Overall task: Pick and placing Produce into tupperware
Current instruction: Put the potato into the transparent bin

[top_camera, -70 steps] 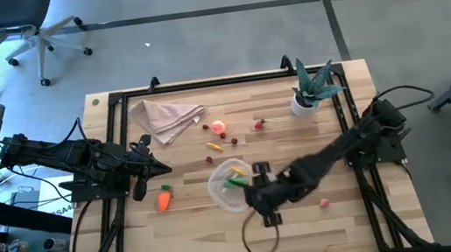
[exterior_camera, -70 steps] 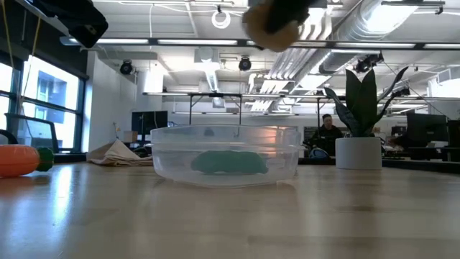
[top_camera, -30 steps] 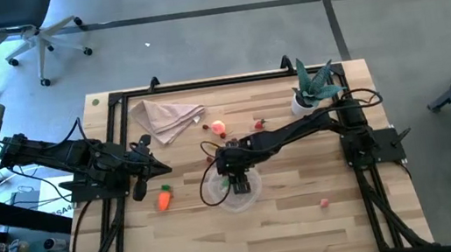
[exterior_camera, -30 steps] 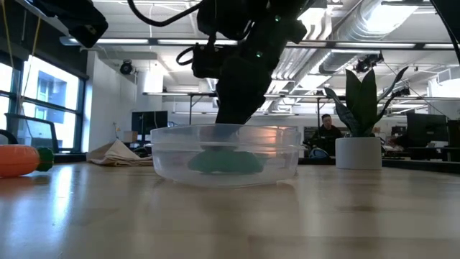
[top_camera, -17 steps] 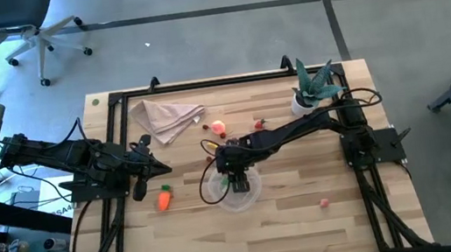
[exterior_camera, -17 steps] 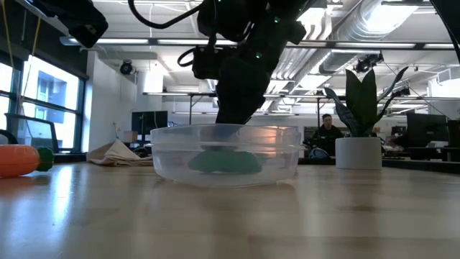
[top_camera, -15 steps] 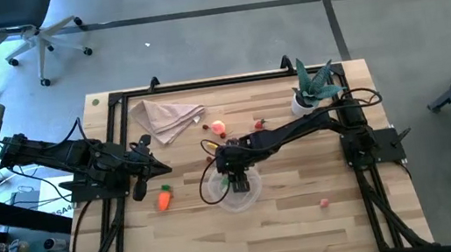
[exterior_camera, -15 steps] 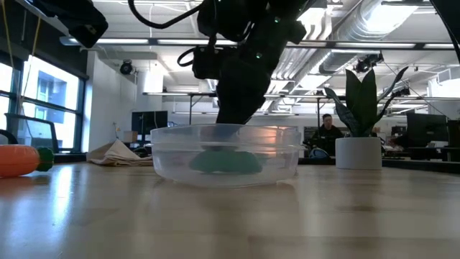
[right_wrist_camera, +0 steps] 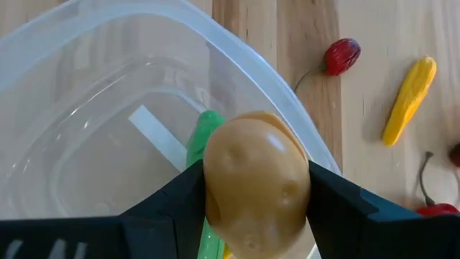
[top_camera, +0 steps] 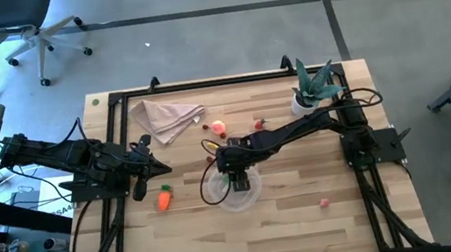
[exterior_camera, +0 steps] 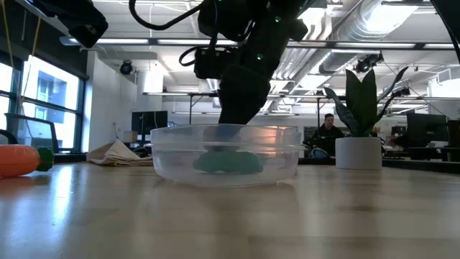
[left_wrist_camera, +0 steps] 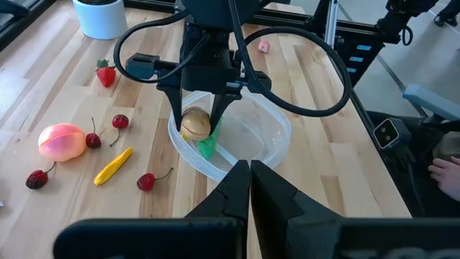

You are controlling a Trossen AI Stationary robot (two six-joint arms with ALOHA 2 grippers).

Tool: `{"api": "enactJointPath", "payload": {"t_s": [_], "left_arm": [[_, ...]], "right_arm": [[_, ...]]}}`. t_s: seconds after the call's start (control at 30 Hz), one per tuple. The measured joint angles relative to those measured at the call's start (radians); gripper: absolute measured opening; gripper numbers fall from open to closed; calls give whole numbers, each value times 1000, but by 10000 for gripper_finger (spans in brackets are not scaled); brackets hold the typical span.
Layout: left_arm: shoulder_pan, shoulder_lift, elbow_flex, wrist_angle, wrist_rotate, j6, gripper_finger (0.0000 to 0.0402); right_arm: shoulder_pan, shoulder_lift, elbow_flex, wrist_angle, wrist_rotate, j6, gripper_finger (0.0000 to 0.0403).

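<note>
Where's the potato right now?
The potato is held in the right hand, just below the tupperware's rim near mid-table, over the green pepper already inside.

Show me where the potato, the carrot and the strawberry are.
potato point(right_wrist_camera: 255, 180): right wrist view, middle of its tan skin.
carrot point(top_camera: 163, 200): high view, middle of its orange body.
strawberry point(left_wrist_camera: 106, 75): left wrist view, middle of its red flesh.

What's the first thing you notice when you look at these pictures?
The right gripper reaches into the clear tub in the middle of the table, pinching a tan potato just above something green inside. Beside the tub, cherries, a yellow piece and a pink peach lie scattered on the wood. The left gripper waits shut near the carrot.
</note>
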Motion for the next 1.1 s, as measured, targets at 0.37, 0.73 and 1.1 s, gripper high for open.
{"api": "enactJointPath", "payload": {"t_s": [0.37,0.73,1.1], "left_arm": [[0,0,0,0,0,0,5],[0,0,0,0,0,0,5],[0,0,0,0,0,0,5]], "right_arm": [[0,-17,-3,-32,10,-19,185],[0,-19,-3,-28,-39,-16,185],[40,-19,-3,-26,-159,1,185]]}}
